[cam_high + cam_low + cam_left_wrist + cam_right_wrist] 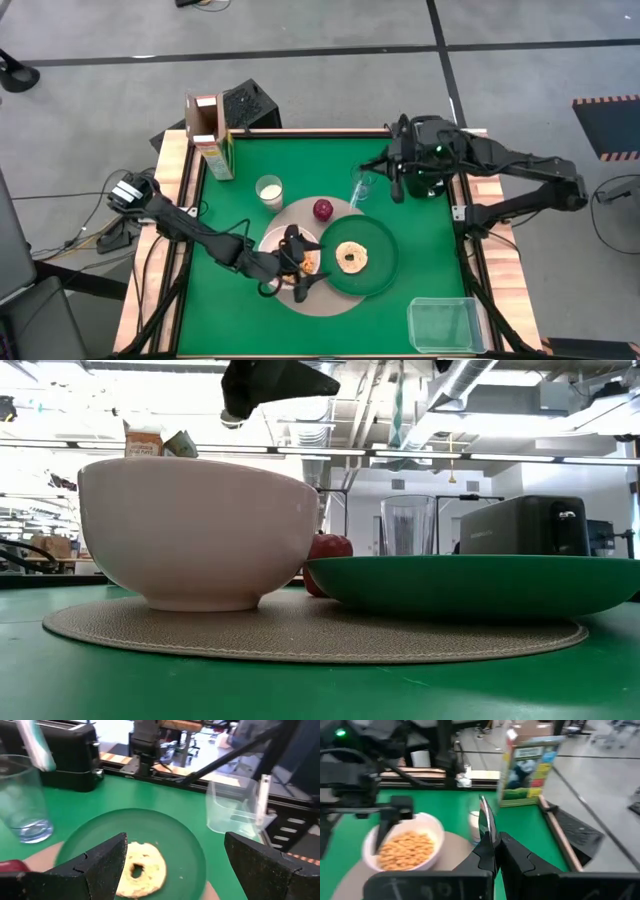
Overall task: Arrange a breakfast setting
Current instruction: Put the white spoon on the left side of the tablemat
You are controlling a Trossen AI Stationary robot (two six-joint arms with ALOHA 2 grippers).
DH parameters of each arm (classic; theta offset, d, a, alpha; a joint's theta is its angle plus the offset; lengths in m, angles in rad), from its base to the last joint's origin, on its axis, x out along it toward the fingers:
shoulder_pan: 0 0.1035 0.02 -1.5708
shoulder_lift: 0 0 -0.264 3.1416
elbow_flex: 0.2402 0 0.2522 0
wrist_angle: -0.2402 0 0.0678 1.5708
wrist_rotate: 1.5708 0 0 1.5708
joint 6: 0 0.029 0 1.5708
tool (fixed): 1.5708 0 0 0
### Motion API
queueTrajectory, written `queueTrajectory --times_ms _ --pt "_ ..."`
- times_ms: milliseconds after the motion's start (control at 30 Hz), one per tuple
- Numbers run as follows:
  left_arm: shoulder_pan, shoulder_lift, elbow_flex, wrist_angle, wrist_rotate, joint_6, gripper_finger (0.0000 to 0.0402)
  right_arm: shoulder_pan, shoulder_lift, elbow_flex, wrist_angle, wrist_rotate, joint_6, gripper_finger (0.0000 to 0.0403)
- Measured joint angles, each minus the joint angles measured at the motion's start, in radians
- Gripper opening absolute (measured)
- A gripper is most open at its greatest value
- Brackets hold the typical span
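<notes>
A white bowl (200, 530) of cereal (407, 850) and a dark-green plate (375, 270) with round toasted bread (352, 257) rest on the round tan mat (330, 300). A red apple (323, 209) sits at the mat's far edge. The clear glass (362, 185) and glass of milk (268, 190) stand beyond it. My left gripper (295, 268) hovers open above the bowl, touching nothing. My right gripper (497, 847) is shut on the silver spoon (484, 817), raised at the far right near the glass. My right gripper pinches the silver spoon between its two fingers (517, 857). A narrow silver length (485, 827) sticks out past the fingertips. The spoon is lifted clear of the table. Which end it holds, I cannot tell.
A cereal box (215, 140) stands at the far left. The black toaster (520, 525) stands at the far right behind the glass. A clear plastic tub (445, 322) sits at the near right corner. Bare green table lies left of the mat.
</notes>
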Motion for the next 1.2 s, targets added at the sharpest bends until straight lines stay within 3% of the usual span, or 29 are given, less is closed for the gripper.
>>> queueTrajectory --times_ms 200,467,800,1200 --pt "0.006 0.0 0.119 -0.179 -0.073 -0.011 0.0318 0.126 0.059 0.0 0.008 0.081 0.019 0.0036" --pt "-0.001 0.0 0.249 -0.367 -0.302 -0.01 0.0318 0.252 0.142 0.0 0.101 0.102 0.032 0.0036" --pt "0.003 0.0 0.306 -0.345 -0.367 0.046 0.0318 0.381 0.172 -0.001 0.17 0.176 0.004 0.0036" --pt "0.002 0.0 0.307 -0.194 -0.362 0.188 0.0318 0.452 0.172 -0.001 0.176 0.223 0.004 0.0036"
